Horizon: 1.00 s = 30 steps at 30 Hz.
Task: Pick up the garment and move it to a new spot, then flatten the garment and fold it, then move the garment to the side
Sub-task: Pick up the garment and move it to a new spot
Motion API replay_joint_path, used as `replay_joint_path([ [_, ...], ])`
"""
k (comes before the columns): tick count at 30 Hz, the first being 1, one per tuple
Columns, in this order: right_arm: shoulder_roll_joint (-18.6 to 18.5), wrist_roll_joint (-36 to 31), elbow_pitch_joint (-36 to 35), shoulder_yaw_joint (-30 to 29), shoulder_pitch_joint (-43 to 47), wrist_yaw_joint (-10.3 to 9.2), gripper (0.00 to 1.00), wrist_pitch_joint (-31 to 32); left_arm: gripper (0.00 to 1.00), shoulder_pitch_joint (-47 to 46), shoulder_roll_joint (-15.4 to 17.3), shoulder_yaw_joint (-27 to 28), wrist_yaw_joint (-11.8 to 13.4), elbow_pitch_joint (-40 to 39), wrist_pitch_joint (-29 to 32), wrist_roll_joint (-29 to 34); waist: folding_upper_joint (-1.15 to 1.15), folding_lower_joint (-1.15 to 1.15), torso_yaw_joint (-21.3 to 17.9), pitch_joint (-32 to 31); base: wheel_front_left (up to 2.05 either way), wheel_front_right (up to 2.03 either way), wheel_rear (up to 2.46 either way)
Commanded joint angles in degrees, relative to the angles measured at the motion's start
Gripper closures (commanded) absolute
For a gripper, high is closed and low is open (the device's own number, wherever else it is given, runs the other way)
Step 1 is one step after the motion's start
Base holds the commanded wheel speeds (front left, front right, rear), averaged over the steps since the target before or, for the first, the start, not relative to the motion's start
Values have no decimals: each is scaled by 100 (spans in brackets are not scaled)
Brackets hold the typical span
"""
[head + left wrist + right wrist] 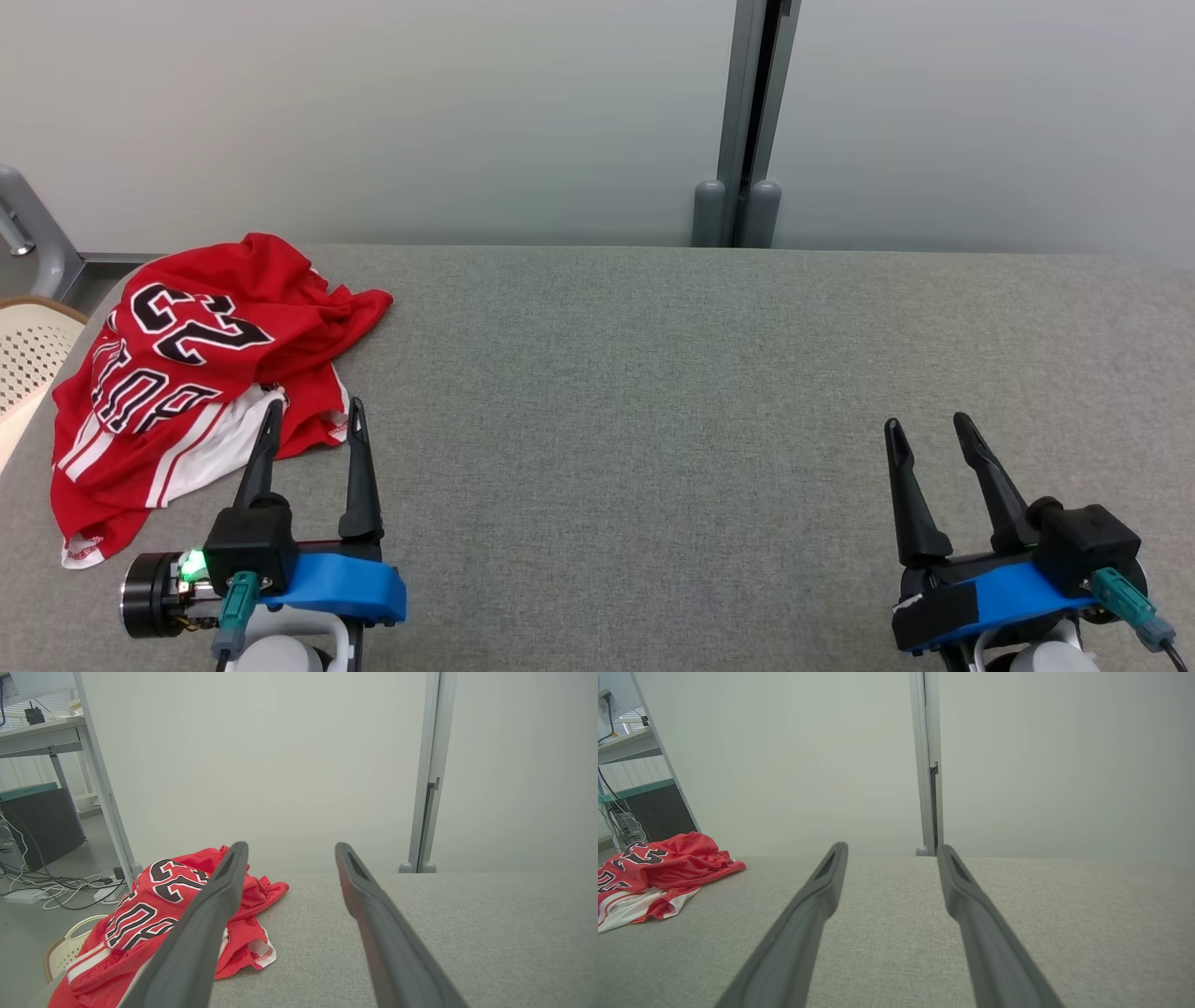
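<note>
Lying crumpled on table (653,392), garment (177,373); left hand (315,407), right hand (928,422) both spread; basket (28,350) contents hidden.

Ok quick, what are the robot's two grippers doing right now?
Left gripper: open, holding nothing, near the red jersey.
Right gripper: open, holding nothing.

The garment (187,373), a red jersey with black white-edged lettering and white stripes, lies crumpled on the bench (653,420). It sits just ahead and left of the left gripper (316,409), well apart from the right gripper (928,422).
</note>
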Motion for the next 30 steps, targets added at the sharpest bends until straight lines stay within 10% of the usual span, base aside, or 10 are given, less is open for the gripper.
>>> replay_joint_path([
  [1,-36,29,12,-1,-22,2,0,-20,0,-71,14,22,-9,12,-30,-10,0,0,3,0,0,0,0],
  [30,-33,126,45,62,56,2,0,-13,0,-78,75,119,5,43,-29,-45,0,0,1065,56,0,0,0],
])
